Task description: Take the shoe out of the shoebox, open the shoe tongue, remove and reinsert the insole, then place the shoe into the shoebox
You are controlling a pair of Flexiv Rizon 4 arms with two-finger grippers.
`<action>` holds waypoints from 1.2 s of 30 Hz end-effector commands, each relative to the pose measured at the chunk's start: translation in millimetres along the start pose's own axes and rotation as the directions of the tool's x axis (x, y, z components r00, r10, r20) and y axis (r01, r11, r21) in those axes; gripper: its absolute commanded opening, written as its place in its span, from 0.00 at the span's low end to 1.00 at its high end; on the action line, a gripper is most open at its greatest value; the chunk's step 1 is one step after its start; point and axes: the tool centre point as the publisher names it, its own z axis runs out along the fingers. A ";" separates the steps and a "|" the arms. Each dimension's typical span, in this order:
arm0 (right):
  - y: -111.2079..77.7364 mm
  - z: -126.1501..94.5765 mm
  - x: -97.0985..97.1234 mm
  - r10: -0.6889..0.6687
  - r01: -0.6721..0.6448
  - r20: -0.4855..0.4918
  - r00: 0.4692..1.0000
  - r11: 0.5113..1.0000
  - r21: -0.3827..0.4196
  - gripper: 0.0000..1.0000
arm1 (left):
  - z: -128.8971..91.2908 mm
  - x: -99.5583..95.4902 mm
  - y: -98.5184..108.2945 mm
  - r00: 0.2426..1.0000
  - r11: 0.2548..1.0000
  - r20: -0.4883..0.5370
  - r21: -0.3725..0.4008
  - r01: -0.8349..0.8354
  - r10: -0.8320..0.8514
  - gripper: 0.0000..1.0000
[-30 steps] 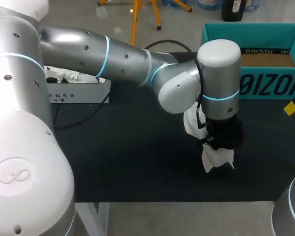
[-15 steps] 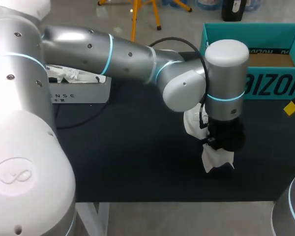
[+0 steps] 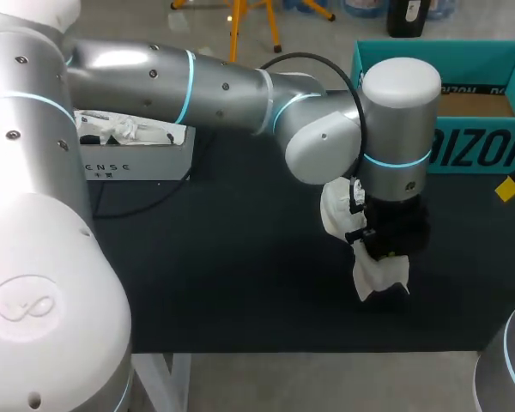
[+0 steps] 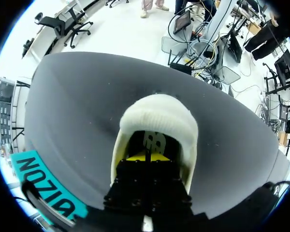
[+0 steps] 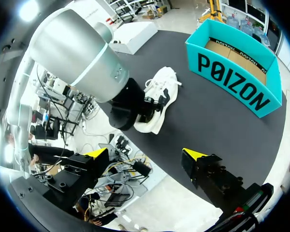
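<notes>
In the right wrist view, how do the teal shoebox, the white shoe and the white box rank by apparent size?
1. Teal shoebox.
2. White shoe.
3. White box.

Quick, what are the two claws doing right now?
Left gripper: inside the shoe; shut.
Right gripper: open, holding nothing.

Shoe (image 3: 376,276) partly hidden under left claw (image 3: 391,251); shoebox (image 3: 476,151) cut off at head view's right edge.
</notes>
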 end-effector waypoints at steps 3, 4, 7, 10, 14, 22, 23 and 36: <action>0.8 0.6 -0.5 0.001 -0.001 0.001 1.000 1.000 0.003 1.00 | -16.5 7.1 8.9 1.000 0.999 -0.009 -0.040 -0.005 0.004 0.00; 0.8 0.6 -0.5 0.001 -0.001 0.001 1.000 1.000 0.003 1.00 | -16.4 6.6 11.8 1.000 0.999 -0.010 -0.048 -0.006 0.005 0.00; 0.8 0.6 -0.5 0.001 -0.001 0.001 1.000 1.000 0.003 1.00 | -16.3 4.7 18.5 1.000 0.997 -0.013 -0.071 -0.003 0.002 0.00; 0.8 0.6 -0.5 0.001 -0.001 0.001 1.000 1.000 0.003 1.00 | -17.4 1.8 23.4 1.000 0.996 -0.011 -0.089 0.000 -0.001 0.00; 0.8 0.6 -0.5 0.001 -0.001 0.001 1.000 1.000 0.003 1.00 | -15.6 -3.8 24.6 1.000 0.995 -0.014 -0.098 0.005 -0.007 0.21; 0.8 0.6 -0.5 0.001 -0.001 0.001 1.000 1.000 0.003 1.00 | -18.1 -0.2 20.1 0.999 0.994 -0.001 -0.106 0.032 -0.032 1.00; 0.8 0.6 -0.5 0.001 -0.001 0.001 1.000 1.000 0.003 1.00 | -18.7 0.6 19.9 0.999 0.994 -0.007 -0.108 0.033 -0.034 1.00; 0.8 0.6 -0.5 0.001 -0.001 0.001 1.000 1.000 0.003 1.00 | -53.6 2.2 17.9 0.999 0.988 0.025 -0.148 0.041 -0.037 1.00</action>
